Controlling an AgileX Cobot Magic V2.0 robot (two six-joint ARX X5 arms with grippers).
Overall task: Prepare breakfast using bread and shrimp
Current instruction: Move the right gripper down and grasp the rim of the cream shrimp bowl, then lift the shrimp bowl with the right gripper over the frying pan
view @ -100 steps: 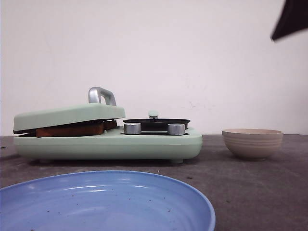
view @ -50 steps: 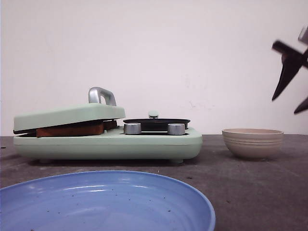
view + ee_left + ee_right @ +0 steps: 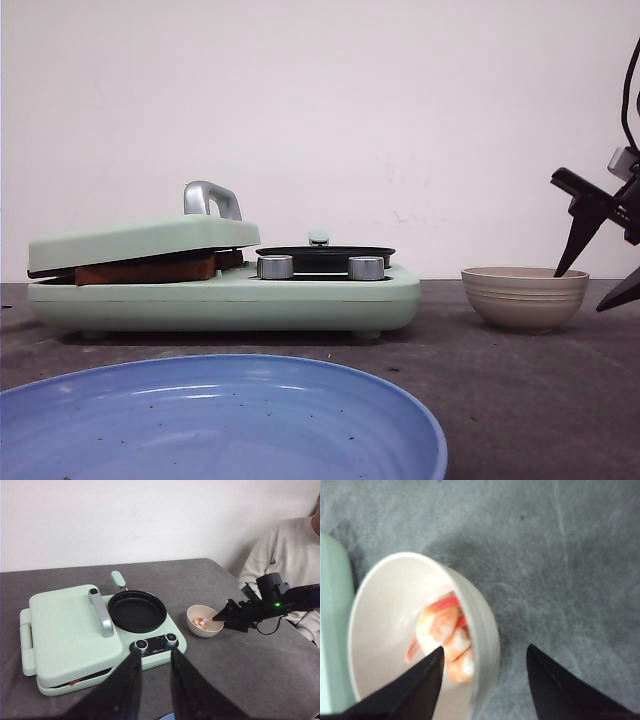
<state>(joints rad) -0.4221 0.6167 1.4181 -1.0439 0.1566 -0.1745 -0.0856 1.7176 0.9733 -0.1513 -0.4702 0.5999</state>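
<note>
The bread (image 3: pixel 150 268) lies inside the mint-green sandwich maker (image 3: pixel 230 298) under its lowered lid; only a toasted brown edge shows. The shrimp (image 3: pixel 447 640) are a few orange-pink pieces in the beige ribbed bowl (image 3: pixel 487 630), also seen in the left wrist view (image 3: pixel 201 623). My right gripper (image 3: pixel 485 649) is open and straddles the bowl's rim, with one finger inside next to the shrimp and one outside; it reaches the bowl (image 3: pixel 524 297) from the right (image 3: pixel 582 290). My left gripper (image 3: pixel 156 652) is open and empty, high above the maker's front edge.
A blue plate (image 3: pixel 220 420) sits at the near edge of the table. A black round pan (image 3: pixel 137 611) and two knobs (image 3: pixel 171 639) are on the maker's right half. A person in white (image 3: pixel 280 555) sits beyond the table's right side.
My right gripper has come down from the upper right to the bowl, and one finger is now inside the rim. Nothing else has moved.
</note>
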